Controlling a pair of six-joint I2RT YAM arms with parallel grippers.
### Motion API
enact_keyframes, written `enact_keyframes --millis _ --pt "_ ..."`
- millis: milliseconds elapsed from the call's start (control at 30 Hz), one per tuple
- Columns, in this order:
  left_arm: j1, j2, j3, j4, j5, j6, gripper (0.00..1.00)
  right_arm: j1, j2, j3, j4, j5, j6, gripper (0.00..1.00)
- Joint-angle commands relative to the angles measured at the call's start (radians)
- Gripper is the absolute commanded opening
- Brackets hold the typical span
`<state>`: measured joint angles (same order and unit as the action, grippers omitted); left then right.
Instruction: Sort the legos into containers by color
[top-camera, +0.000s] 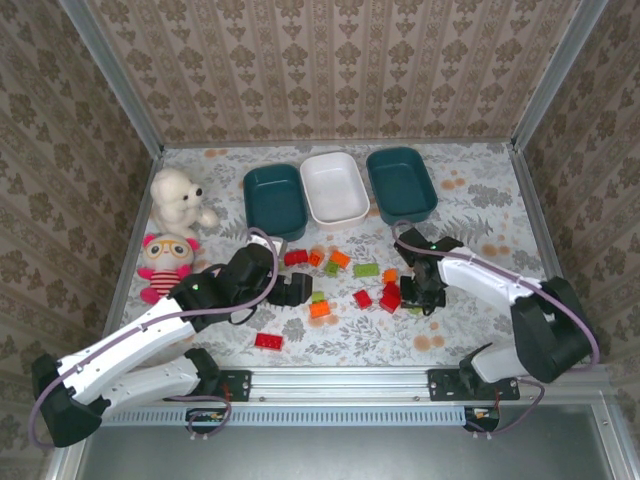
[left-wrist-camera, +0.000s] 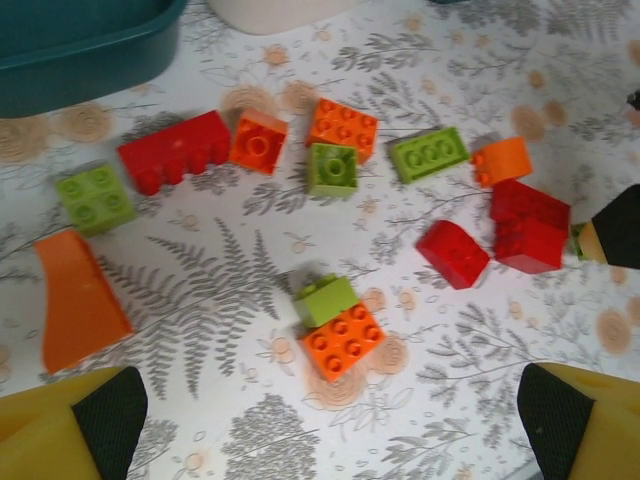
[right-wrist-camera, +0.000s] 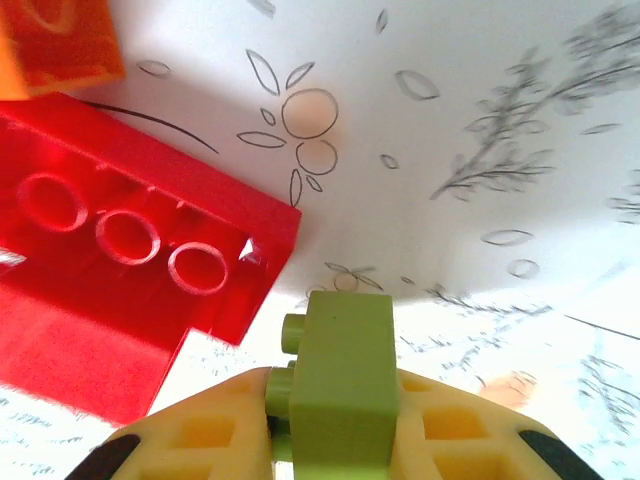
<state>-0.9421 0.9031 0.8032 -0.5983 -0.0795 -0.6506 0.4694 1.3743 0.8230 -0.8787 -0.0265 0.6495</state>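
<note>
The worktop (top-camera: 480, 200) is covered with a pale cloth printed with grey ferns and small orange flowers. Walls (top-camera: 330, 70) papered in a beige damask pattern close it in on three sides, with metal frame posts (top-camera: 115, 75) running up the far corners.

Three tubs stand in a row along the far edge: the left teal tub (top-camera: 275, 198), the white tub (top-camera: 335, 187) just beside it, and the right teal tub (top-camera: 401, 183). Each shows only its own bare floor. To the left of them sit a white plush bear (top-camera: 180, 200) and, nearer, a pink plush doll (top-camera: 165, 262).

The legos (top-camera: 340, 259) lie loose on the cloth in the middle of the worktop, nearer than the tubs, in red, orange and light green. One red piece (top-camera: 268, 341) lies apart, close to the near rail.

The left claw (top-camera: 295, 290) hangs over the left part of the scatter with its jaws wide apart. From its wrist, a small green piece touching an orange brick (left-wrist-camera: 340, 340) lies on the cloth between the two yellow fingers (left-wrist-camera: 60, 430).

The right claw (top-camera: 425, 295) is low at the right end of the scatter. Its wrist view shows it clamped on a light green brick (right-wrist-camera: 340, 380), held between the yellow fingers. A long red brick (right-wrist-camera: 130, 280) lies just beside it, with an orange block (right-wrist-camera: 50, 40) beyond.
</note>
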Motion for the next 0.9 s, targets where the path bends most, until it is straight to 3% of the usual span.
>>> enact_keyframes --millis 0,133,433,633,867 --pt "0.022 0.005 0.009 0.084 0.097 0.015 0.99 0.004 -0.100 0.135 -0.132 0.141 -0.035 0.22" --pt "0.110 0.053 0.064 0.127 0.138 -0.004 1.00 -0.018 -0.031 0.332 -0.147 0.175 -0.116 0.22" --pt "0.320 0.288 0.250 0.159 0.212 -0.015 1.00 -0.194 0.509 0.871 -0.085 0.109 -0.171 0.20" --pt "0.371 0.413 0.343 0.146 0.211 -0.030 1.00 -0.248 0.822 1.160 -0.097 0.087 -0.213 0.19" --pt "0.390 0.444 0.371 0.114 0.208 -0.021 0.99 -0.281 1.027 1.357 -0.152 0.051 -0.219 0.22"
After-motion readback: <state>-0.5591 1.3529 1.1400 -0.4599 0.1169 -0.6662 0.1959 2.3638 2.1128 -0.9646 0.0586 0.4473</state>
